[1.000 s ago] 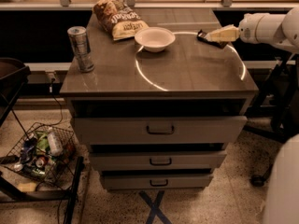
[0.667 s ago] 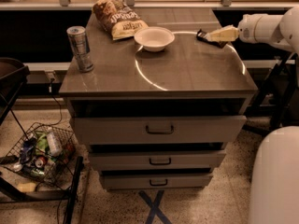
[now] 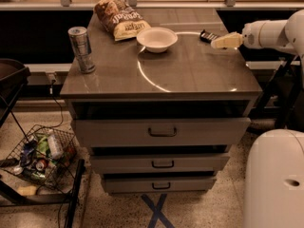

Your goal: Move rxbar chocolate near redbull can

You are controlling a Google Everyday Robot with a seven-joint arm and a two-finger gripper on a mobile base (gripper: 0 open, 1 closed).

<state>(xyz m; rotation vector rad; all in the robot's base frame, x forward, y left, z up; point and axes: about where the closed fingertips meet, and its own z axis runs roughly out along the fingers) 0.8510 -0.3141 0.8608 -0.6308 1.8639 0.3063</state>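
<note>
Camera view: places rxbar chocolate (image 3: 207, 35) at 2 o'clock on cabinet top (image 3: 190, 75), just beside gripper (image 3: 222, 41) (opening and hold cannot be told), well apart from redbull can (image 3: 81, 49) at 10 o'clock; leaves grasp, carry, release undone.

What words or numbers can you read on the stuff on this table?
On the chip bag: light lettering, too blurred to read.
On the redbull can: nothing readable.
On the rxbar chocolate, just beside the robot's hand that comes in from the right: print too small to read.
The blue tape cross: a mark, not a word.
</note>
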